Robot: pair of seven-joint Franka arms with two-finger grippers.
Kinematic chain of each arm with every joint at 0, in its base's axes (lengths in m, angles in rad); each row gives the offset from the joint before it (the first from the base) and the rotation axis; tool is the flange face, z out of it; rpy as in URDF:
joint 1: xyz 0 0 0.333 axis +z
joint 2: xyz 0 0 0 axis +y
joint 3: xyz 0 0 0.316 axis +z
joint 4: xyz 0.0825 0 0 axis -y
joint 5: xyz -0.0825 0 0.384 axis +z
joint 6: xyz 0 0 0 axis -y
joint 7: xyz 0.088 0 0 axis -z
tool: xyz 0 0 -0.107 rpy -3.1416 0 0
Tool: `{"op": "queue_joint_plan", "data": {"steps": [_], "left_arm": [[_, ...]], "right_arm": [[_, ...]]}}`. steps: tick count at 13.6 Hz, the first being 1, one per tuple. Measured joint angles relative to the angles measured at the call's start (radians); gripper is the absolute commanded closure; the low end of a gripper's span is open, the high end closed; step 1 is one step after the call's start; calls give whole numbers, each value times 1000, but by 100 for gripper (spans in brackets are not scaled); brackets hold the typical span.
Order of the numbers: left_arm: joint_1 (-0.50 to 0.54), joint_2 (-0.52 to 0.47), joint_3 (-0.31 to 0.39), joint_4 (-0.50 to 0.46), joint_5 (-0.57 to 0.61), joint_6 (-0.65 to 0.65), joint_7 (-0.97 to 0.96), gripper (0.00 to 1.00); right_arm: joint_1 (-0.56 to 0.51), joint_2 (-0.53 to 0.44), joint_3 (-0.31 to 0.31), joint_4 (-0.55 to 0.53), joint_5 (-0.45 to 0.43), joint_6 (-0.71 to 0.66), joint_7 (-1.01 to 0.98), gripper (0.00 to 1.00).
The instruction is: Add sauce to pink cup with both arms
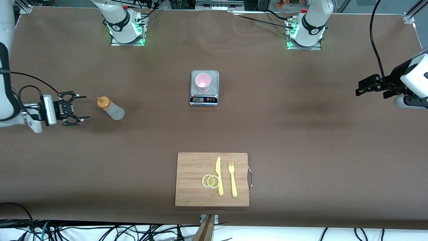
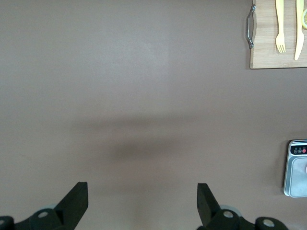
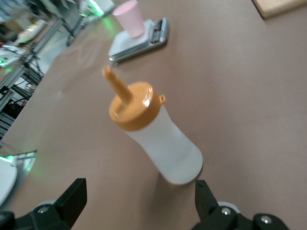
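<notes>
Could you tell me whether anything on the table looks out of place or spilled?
Nothing stands out: the sauce bottle stands upright and capped by the open right gripper, the pink cup sits upright on the scale, no spill visible.

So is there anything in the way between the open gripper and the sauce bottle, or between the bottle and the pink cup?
Nothing visible. The right gripper is open right beside the sauce bottle, with only bare table between them. From the bottle to the pink cup on the scale the table is bare too.
</notes>
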Motion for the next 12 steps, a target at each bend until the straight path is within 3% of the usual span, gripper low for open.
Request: {"op": "queue_joint_plan", "data": {"steps": [6, 12], "left_arm": [[0, 0, 0, 0, 0, 0, 0, 0], [0, 0, 0, 0, 0, 0, 0, 0]], "right_arm": [[174, -292, 2, -82, -230, 74, 645, 0], [281, -388, 4, -91, -403, 132, 1235, 0]]}}
